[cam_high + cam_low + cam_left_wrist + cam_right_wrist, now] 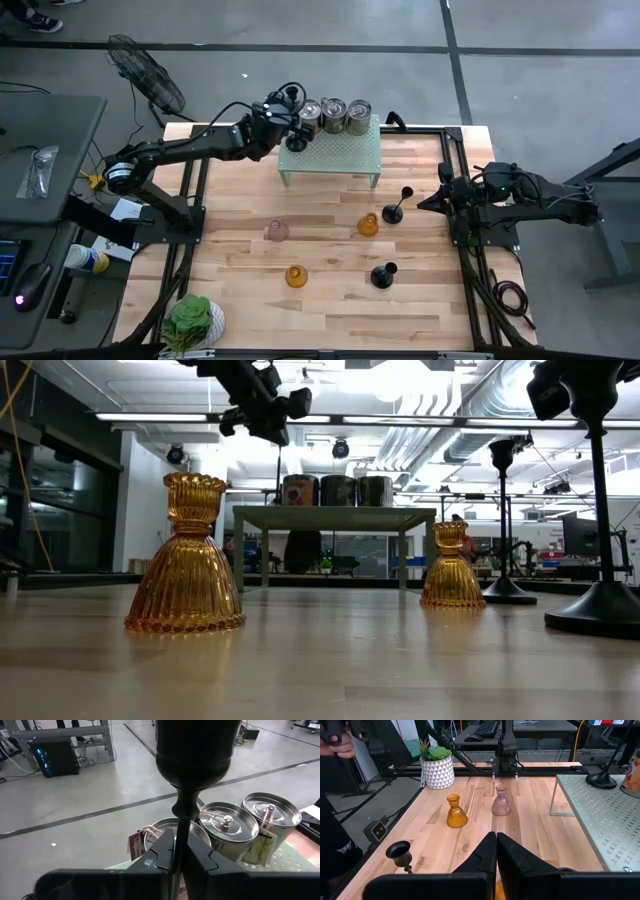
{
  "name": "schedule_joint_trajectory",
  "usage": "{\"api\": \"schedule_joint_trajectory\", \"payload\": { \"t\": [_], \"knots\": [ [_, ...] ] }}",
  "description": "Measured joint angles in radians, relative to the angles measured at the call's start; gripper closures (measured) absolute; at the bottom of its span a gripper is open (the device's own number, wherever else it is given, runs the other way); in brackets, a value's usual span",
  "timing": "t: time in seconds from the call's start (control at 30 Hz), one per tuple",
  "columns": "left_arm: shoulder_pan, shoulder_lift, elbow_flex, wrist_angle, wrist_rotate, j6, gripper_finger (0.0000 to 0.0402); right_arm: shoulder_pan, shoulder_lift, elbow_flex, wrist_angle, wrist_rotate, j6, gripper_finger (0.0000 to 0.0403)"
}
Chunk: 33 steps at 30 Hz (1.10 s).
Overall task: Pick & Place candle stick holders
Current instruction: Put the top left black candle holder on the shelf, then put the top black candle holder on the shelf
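Left pincer [179, 857] clamped on thin stem of black candle holder [194, 750], its base resting beside three tins [334, 115] on perforated stand [335, 155], rear of tabletop [330, 320]. Right pincer [496, 851] closed, empty, parked at right edge. Amber [295, 276], pink [276, 231] & other black holders [384, 274] standing mid-tabletop.

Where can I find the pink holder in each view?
High: pink holder mid-table, below the green stand in the picture.
Low: not visible.
Left wrist: not in it.
Right wrist: centre, beside an amber holder.
Landmark: the green stand.
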Motion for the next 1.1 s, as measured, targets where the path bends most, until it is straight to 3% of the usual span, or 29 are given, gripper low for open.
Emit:
{"api": "schedule_joint_trajectory", "payload": {
  "t": [0.13, 0.63, 1.1],
  "knots": [
    [0.000, 0.000, 0.000, -0.003, 0.002, 0.000, 0.0358, 0.000, 0.000, 0.000, 0.000, 0.000, 0.000, 0.0399],
    [0.000, 0.000, 0.000, -0.019, -0.020, 0.040, 0.0352, 0.000, 0.000, 0.000, 0.000, 0.000, 0.000, 0.0399],
    [-0.009, 0.000, 0.000, -0.021, -0.025, 0.081, 0.0200, 0.000, 0.000, 0.000, 0.000, 0.000, 0.000, 0.0399]
  ]
}}
